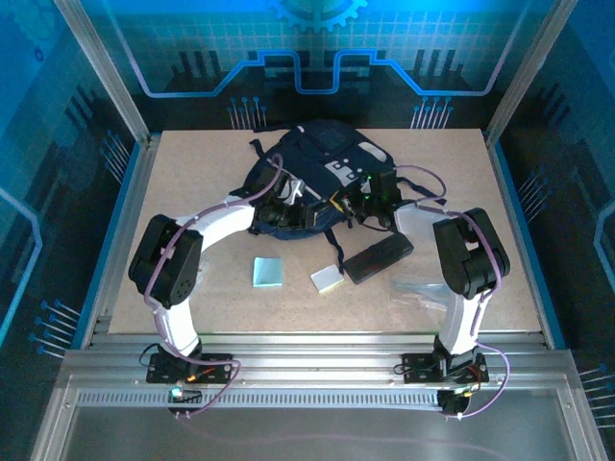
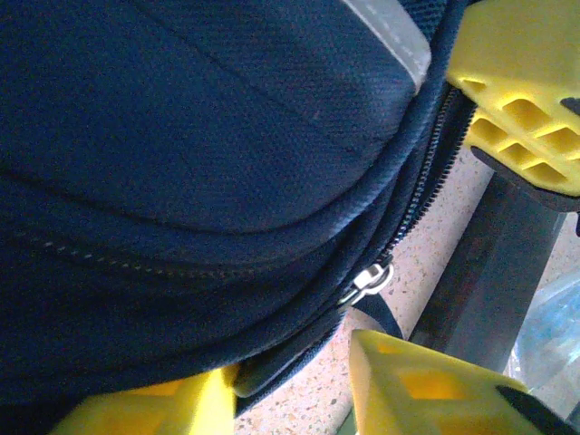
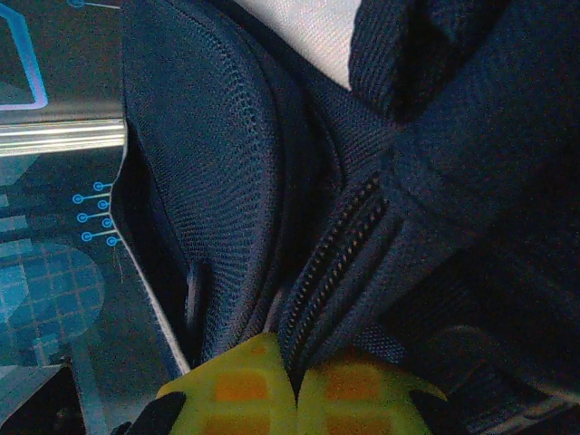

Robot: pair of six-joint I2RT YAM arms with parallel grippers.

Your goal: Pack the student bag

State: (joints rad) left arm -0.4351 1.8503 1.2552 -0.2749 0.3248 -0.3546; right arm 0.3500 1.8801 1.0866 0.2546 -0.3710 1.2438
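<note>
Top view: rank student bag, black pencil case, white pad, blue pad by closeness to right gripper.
1. student bag, clamped by right gripper
2. black pencil case, table's near side
3. white pad, left of case
4. blue pad, farthest left

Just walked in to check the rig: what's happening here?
Two robot arms are working on the student bag, a navy backpack. The right gripper is shut, pinching fabric beside a zipper. The left gripper has its jaws apart around the bag's edge, near a metal zipper pull. A black pencil case and a light blue pad lie on the table, not yet packed.
</note>
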